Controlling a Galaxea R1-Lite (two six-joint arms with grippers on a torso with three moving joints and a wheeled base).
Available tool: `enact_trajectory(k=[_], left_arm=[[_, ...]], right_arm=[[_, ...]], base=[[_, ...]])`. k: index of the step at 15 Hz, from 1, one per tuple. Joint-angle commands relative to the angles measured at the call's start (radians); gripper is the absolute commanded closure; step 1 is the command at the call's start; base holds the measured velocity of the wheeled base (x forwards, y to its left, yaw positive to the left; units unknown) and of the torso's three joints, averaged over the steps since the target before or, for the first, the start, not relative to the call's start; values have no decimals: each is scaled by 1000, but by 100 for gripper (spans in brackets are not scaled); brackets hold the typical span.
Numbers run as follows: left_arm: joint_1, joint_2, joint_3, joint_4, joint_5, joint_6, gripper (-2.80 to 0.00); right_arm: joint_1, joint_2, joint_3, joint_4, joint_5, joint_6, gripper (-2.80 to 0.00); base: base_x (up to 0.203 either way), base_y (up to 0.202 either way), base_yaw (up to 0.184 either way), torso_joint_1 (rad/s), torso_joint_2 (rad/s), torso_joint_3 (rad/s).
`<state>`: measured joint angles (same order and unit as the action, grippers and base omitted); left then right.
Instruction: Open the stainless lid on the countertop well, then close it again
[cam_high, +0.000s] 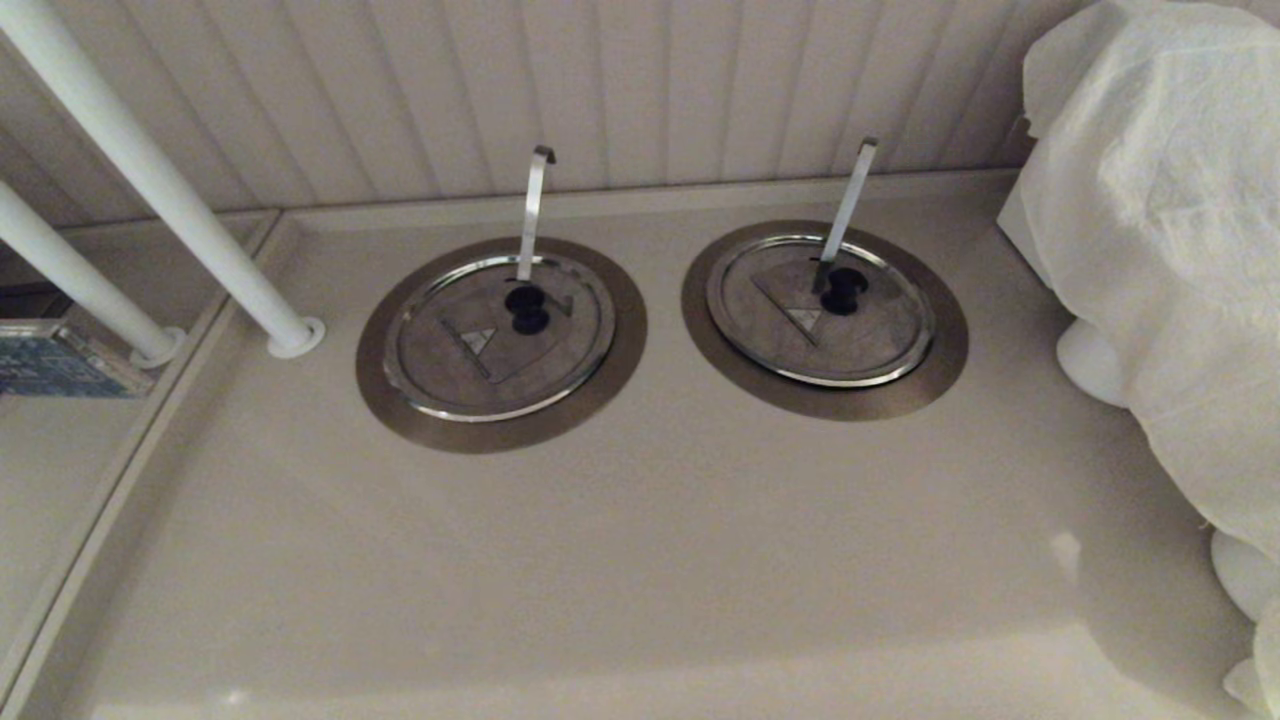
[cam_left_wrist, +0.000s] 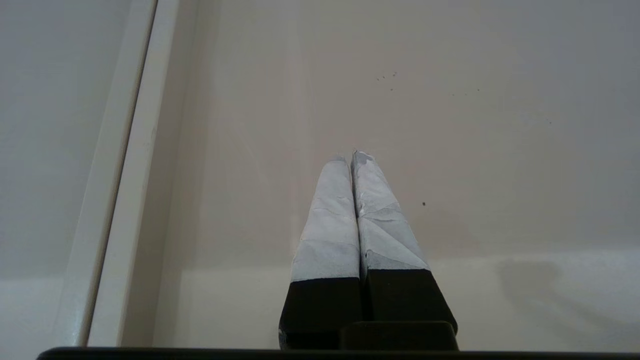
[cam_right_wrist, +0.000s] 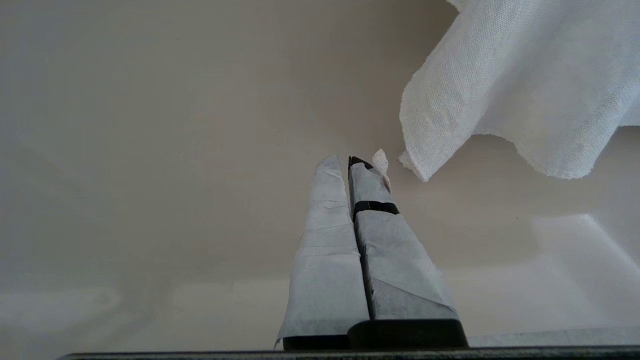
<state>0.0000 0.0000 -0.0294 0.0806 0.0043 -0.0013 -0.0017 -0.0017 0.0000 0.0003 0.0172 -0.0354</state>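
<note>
Steel lid (cam_high: 500, 340) hides its well; both tools (cam_left_wrist: 350, 157) (cam_right_wrist: 350, 162) pressed together, empty.

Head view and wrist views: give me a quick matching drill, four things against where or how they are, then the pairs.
1. left lid
2. white cloth
3. white poles
4. left gripper

A. draped at the counter's right edge
B. shut, over bare counter
C. flat on its steel ring
D. slanting down at the counter's left

Pairs: 1-C, 2-A, 3-D, 4-B
</note>
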Motion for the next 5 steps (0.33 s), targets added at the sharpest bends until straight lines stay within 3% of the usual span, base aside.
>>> enact_trajectory(k=[1, 5], left_arm=[[0, 0, 0, 1, 0, 0, 0], [0, 0, 0, 1, 0, 0, 0]], right_arm=[[0, 2, 2, 0, 0, 0, 0], [0, 2, 2, 0, 1, 0, 0]], base=[[0, 0, 0, 0, 0, 0], [0, 0, 0, 0, 0, 0]])
